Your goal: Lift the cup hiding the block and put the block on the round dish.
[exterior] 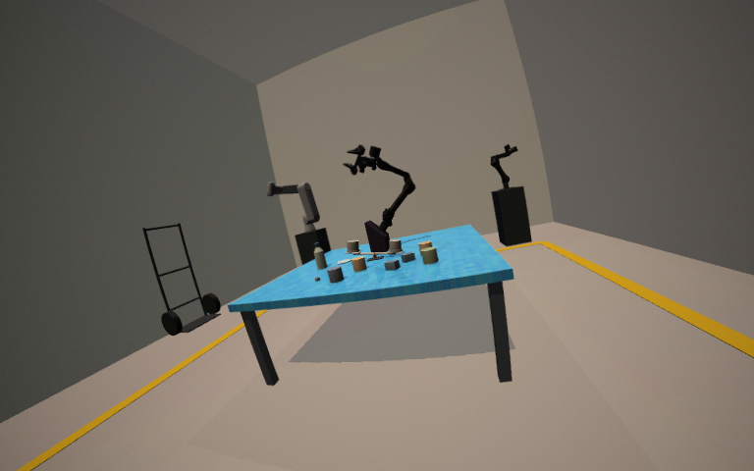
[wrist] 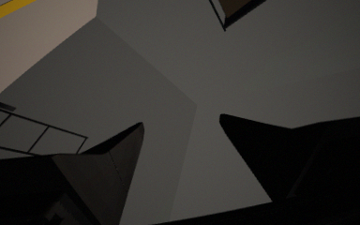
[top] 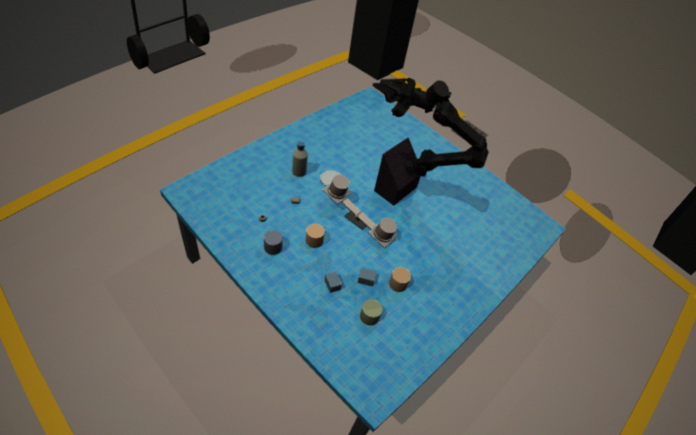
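Observation:
One grey-beige cup [top: 339,185] [exterior: 352,246] stands on the balance end beside the round dish. Its twin [top: 386,227] [exterior: 395,245] stands on the other end. The balance [top: 365,220] has a pale beam; I cannot tell surely which end is lower. The pale round dish [top: 327,177] [exterior: 344,261] lies on the table, partly hidden in the top view by the first cup's end. No block shows at either cup. My gripper [top: 384,98] [exterior: 345,157] [wrist: 182,122] is open and empty, high above the table and away from the cups; the wrist view shows only walls and floor between and around the fingers.
A bottle [top: 299,161] [exterior: 319,258] stands near the dish. Two orange cylinders [top: 314,235] [top: 400,278], a dark one [top: 273,242] and a green one [top: 371,312] stand around. Two dark blocks [top: 333,282] [top: 366,276], a small brown piece [top: 295,199] and a small nut [top: 262,217] lie on the table.

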`<action>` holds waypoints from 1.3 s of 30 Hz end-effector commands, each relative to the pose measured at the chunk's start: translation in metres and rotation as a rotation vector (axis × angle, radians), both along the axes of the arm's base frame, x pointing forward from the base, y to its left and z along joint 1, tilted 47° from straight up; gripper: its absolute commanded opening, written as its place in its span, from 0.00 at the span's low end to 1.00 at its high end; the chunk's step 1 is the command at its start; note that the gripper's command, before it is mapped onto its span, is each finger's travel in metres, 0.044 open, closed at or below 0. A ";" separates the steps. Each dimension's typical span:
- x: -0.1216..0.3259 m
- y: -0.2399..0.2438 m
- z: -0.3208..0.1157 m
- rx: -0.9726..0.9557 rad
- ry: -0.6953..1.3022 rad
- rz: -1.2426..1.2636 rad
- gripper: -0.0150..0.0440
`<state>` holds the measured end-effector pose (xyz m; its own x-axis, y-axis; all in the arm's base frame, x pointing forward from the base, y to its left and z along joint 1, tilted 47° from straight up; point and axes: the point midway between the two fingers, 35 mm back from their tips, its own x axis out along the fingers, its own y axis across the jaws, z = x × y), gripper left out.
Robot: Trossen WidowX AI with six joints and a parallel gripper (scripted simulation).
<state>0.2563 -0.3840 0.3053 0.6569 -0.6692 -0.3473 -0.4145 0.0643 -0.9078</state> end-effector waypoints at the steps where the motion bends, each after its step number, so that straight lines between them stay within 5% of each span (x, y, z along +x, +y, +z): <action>1: 0.000 0.000 -0.001 0.005 0.000 0.001 0.98; 39: -0.042 0.128 -0.204 1.149 -0.010 -0.048 1.00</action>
